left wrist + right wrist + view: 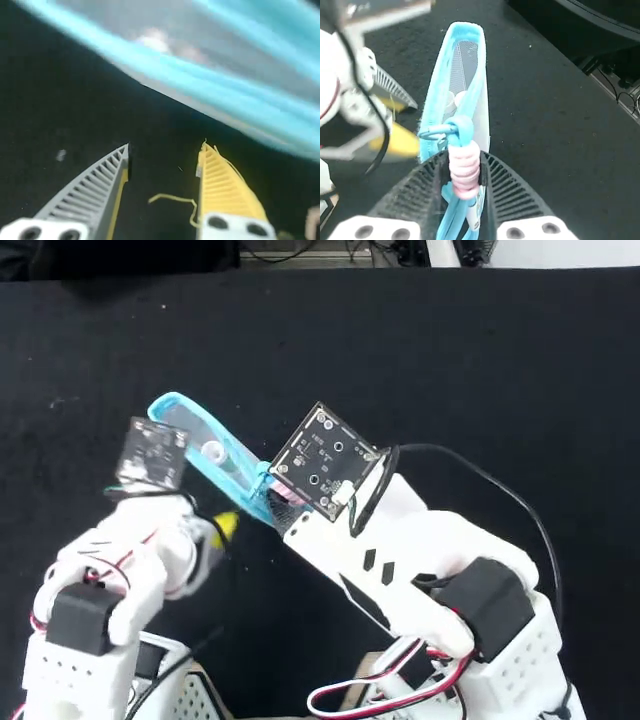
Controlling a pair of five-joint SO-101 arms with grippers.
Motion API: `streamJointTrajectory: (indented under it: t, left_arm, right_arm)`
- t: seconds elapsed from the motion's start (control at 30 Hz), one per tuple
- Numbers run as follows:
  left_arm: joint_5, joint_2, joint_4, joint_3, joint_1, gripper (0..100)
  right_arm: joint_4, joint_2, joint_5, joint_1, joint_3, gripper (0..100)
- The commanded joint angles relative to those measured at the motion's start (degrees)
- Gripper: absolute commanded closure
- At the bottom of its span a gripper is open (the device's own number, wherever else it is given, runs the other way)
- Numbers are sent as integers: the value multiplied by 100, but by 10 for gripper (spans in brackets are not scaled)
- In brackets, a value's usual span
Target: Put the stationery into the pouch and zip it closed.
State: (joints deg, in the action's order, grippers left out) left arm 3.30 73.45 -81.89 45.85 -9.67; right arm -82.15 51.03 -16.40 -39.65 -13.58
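Black cloth covers the table, with open room toward 12 and 3 o'clock. The right gripper is clamped on the near end of the blue pouch, at its pink coil. The pouch stretches toward 10 o'clock. The left gripper stands parted and holds nothing, just beside the pouch's 7 o'clock edge.

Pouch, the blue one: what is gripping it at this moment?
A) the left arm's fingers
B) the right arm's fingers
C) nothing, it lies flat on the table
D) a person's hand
B: the right gripper has its black fingers shut on the end of the pouch, while the left gripper is open beside it, holding nothing.
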Motion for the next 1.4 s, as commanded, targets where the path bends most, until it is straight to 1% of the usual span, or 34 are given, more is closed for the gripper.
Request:
streamJointTrajectory:
  t: [0.0,0.07,0.13,0.2,0.37,0.5,0.57,0.73,0.83,0.93,1.13,1.27,1.37]
  left_arm:
    - [-105,123,-299,-664,-927,776]
    - [-527,334,-255,-743,-1191,775]
    - [-897,686,-18,-716,-1420,775]
    - [-1073,1143,246,-567,-1552,775]
    - [-1055,2215,914,365,-1543,780]
    - [-958,2681,1020,822,-1490,780]
    - [-703,2699,1020,857,-1165,780]
    - [-308,2708,1292,1112,13,780]
    - [-123,2716,1442,1235,462,780]
    - [-79,2743,1415,1209,620,780]
    - [-97,2752,1319,1174,585,780]
    - [-88,2752,721,787,470,780]
    - [-141,2752,167,321,-31,780]
  right_arm:
    - [185,-22,-44,62,330,985]
    - [176,-22,-44,62,330,986]
    - [158,-22,-44,62,330,986]
    - [158,-22,-44,62,330,986]
    - [158,-22,-44,62,330,986]
    - [158,-22,-44,62,330,986]
    - [158,-22,-44,62,330,986]
    - [202,-13,-44,62,330,986]
    - [255,-13,-44,62,330,986]
    - [343,-31,-44,62,321,986]
    - [387,-22,-44,44,259,986]
    - [413,-22,-44,35,-22,986]
    - [536,-13,-44,35,-163,986]
